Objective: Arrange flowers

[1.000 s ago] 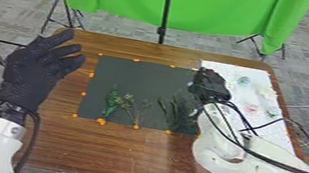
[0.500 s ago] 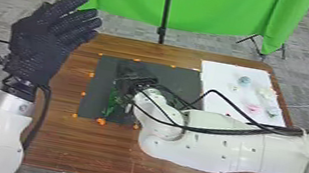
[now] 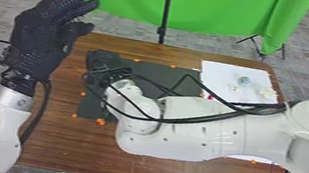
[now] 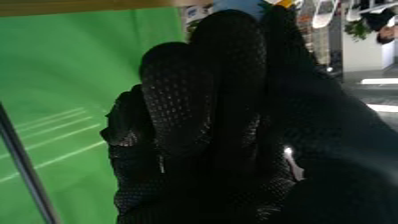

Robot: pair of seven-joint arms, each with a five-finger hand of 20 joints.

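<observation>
Head view: largely hidden under the white right arm (image 3: 187, 140), the middle and lower part of the dark mat (image 3: 167, 71), too covered to make out what lies there. Cut across by the same arm and its black cables (image 3: 264, 111), the lower part of the white board (image 3: 225, 73). On the uncovered part of that board, 3 flowers: 1 teal flower (image 3: 244, 81), 1 small whitish flower to its lower left, and 1 white flower (image 3: 267, 92) to its right and slightly nearer the arm. Just beside the cables, a small red patch (image 3: 210, 97), too small to name.

Over the far left corner of the mat, the right hand (image 3: 106, 61), well apart from all 3 flowers. Cannot tell from either view whether open or closed, nor whether holding anything. Up at the left, clear of the tabletop (image 3: 164, 172), the left hand (image 3: 40, 37), with fingers (image 3: 77, 0) upright and loosely spread, all 3 flowers well apart to their right.

Right wrist view: behind the dark glove, a green curtain (image 4: 62, 65) and a slanting black pole (image 4: 27, 165); at the glove's upper edge, a blurred orange spot (image 4: 285, 3), hard to identify.
</observation>
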